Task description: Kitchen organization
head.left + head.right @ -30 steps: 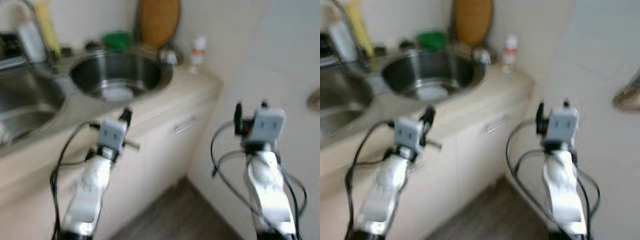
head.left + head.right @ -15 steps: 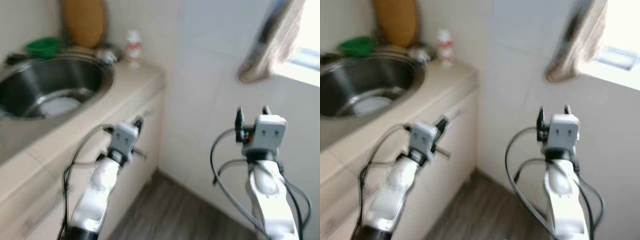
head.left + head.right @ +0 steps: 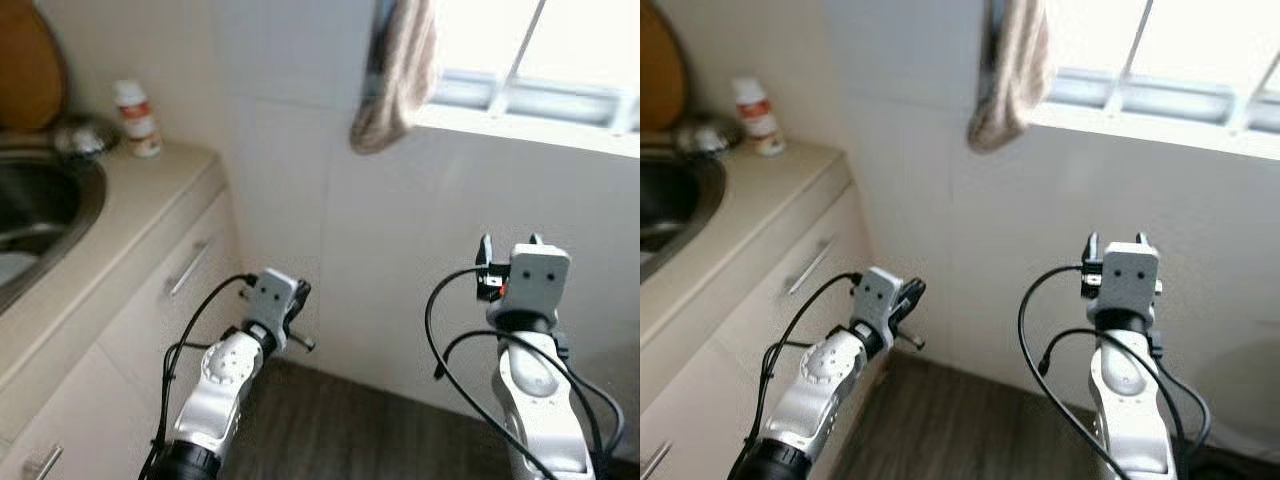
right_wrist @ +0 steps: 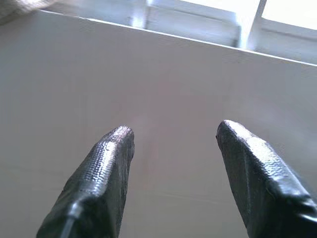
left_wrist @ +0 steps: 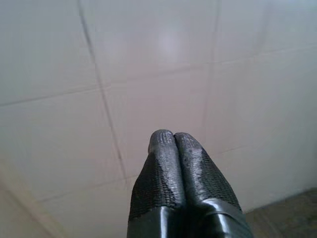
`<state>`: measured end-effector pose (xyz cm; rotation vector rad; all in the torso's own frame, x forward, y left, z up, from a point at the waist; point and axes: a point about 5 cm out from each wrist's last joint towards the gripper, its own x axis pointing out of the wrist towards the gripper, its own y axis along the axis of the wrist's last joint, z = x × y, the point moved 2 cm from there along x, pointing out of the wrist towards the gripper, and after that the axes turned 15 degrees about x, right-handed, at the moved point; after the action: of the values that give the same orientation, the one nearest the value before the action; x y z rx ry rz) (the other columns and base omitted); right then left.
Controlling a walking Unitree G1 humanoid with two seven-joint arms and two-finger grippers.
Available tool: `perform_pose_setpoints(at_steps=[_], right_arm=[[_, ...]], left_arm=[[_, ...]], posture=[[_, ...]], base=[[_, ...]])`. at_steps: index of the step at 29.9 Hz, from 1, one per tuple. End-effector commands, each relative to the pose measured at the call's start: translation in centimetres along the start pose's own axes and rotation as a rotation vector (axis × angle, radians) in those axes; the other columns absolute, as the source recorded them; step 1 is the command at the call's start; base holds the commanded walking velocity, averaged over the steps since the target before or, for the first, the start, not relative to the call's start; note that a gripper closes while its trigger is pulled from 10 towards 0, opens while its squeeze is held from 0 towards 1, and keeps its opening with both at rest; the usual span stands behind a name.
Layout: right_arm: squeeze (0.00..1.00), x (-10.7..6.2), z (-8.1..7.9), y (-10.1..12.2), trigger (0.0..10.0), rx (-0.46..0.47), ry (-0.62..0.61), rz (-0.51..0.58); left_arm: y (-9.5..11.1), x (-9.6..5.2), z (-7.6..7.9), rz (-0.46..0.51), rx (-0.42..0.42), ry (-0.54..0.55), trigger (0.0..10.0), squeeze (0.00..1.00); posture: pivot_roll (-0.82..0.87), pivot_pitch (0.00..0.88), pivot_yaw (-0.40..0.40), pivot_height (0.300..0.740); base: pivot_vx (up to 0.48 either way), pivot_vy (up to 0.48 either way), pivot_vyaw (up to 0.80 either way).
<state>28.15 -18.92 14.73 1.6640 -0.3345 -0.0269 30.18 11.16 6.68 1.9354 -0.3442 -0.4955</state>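
Both my arms were raised, forearms angled forward toward the white tiled wall [image 3: 290, 180]. Left gripper [image 5: 174, 136]: fingers pressed together, tip to tip, holding nothing, aimed at the tiles low beside the cabinet [image 3: 160, 310]. Right gripper [image 4: 171, 136]: fingers spread wide, holding nothing, aimed at the wall under the window [image 3: 540, 60]. A beige towel [image 3: 395, 75] hung at the window's left edge. At my left, a beige counter [image 3: 110, 230] carried a steel sink [image 3: 45, 205]; a small white bottle [image 3: 135, 118] stood at its back corner, well apart from both grippers. Dark wood floor [image 3: 370, 430] below.
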Motion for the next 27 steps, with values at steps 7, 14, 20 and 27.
perform_pose_setpoints(at_steps=[7, 14, 20, 27], right_arm=[[0.00, -0.2, 1.0, -0.2, 10.0, -0.032, -0.034, -0.014], [0.00, -0.2, 1.2, -0.1, 10.0, -0.035, -0.041, -0.014], [0.00, -0.1, 0.6, -0.1, 10.0, -0.031, -0.017, -0.007], [0.00, 0.3, 0.8, 0.3, 10.0, -0.042, -0.030, 0.014]], left_arm=[[-0.2, -1.9, -0.5, -0.003, 0.134, 0.022, 10.0, 0.00], [-0.9, -7.1, -0.8, -0.014, 0.109, 0.077, 10.0, 0.00], [-1.1, -7.0, -0.5, -0.015, 0.035, 0.122, 10.0, 0.00], [-1.1, -6.2, -0.7, -0.003, 0.029, 0.119, 10.0, 0.00]], posture=[[0.09, 0.000, -0.004, 0.740], [0.12, 0.000, -0.013, 0.740], [0.12, 0.000, -0.022, 0.740], [0.12, 0.000, -0.030, 0.740]], base=[[0.000, 0.000, -0.80], [0.000, 0.000, -0.80], [0.000, 0.000, -0.80], [0.000, 0.000, -0.69]])
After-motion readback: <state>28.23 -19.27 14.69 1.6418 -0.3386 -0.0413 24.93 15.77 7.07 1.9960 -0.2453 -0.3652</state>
